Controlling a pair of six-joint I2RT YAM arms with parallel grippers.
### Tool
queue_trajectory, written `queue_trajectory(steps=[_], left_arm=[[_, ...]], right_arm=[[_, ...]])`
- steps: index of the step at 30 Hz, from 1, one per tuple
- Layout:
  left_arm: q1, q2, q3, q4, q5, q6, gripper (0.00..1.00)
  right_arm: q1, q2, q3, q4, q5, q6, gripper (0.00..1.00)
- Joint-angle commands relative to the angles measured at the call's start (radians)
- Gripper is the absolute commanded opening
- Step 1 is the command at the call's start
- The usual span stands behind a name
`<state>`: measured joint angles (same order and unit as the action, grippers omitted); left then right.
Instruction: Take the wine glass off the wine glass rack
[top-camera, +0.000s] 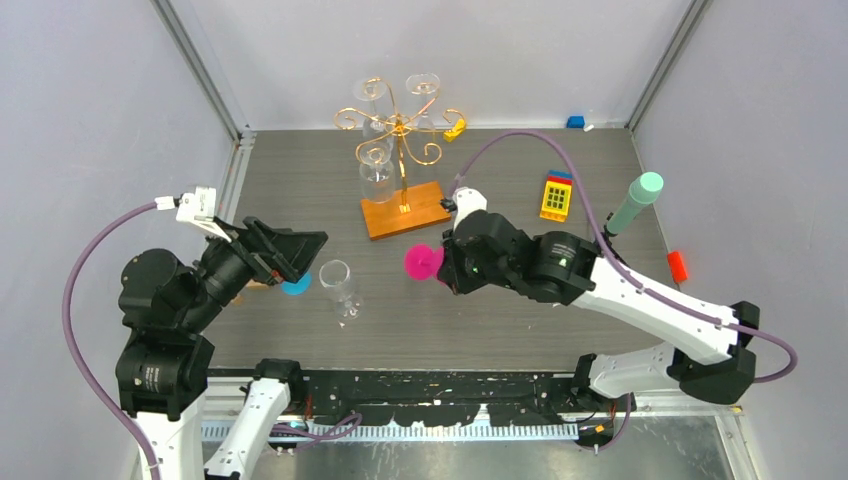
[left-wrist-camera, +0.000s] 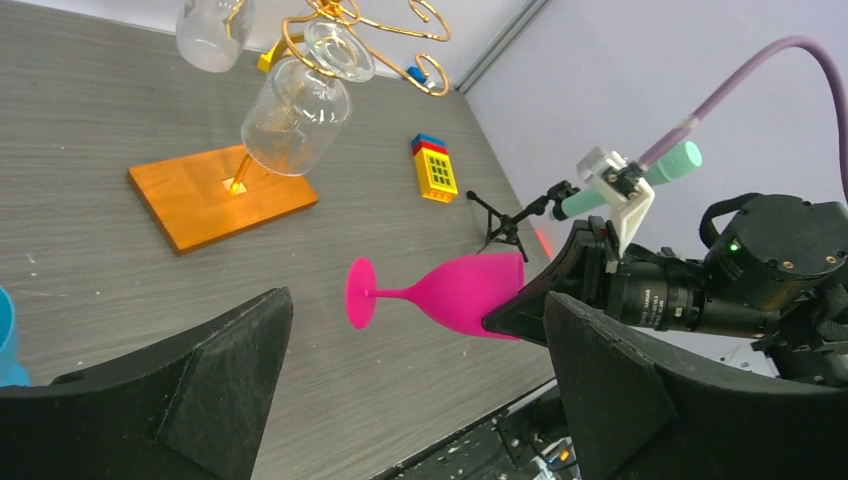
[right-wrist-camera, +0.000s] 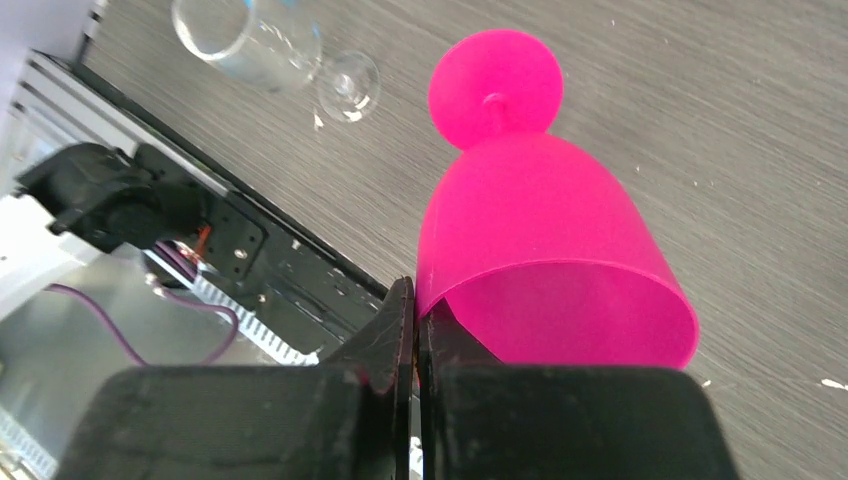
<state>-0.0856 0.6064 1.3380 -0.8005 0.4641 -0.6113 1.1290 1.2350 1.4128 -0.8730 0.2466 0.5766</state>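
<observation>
One pink wine glass (right-wrist-camera: 545, 230), rim pinched by right tool (right-wrist-camera: 418, 302), left tool (left-wrist-camera: 417, 335) spread wide

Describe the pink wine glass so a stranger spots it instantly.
Find the gold wire wine glass rack on its wooden base. In front of that base, the right claw pinches the rim of the pink wine glass, held sideways. It alone is opaque pink; the neighbouring clear glass stands on the table.
</observation>
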Motion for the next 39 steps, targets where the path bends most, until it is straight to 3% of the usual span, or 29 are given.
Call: queue_trajectory(steps=[1,28,39], left_arm=[[-0.003,0.006,0.01,-0.021,-0.002,0.066,1.0],[-0.003,0.054,0.095,-0.167,-0.07,0.127,1.0],[-0.003,0.059,0.118,-0.208,-0.085,0.162,1.0]], right_arm=[[0.015,0.047,0.047,-0.038,0.012,-0.027,0.0],[0.079,0.451,0.211,-0.052,-0.102,-0.044,0.02],[0.089,0.566,0.309,-0.124,-0.1,-0.075,0.21]])
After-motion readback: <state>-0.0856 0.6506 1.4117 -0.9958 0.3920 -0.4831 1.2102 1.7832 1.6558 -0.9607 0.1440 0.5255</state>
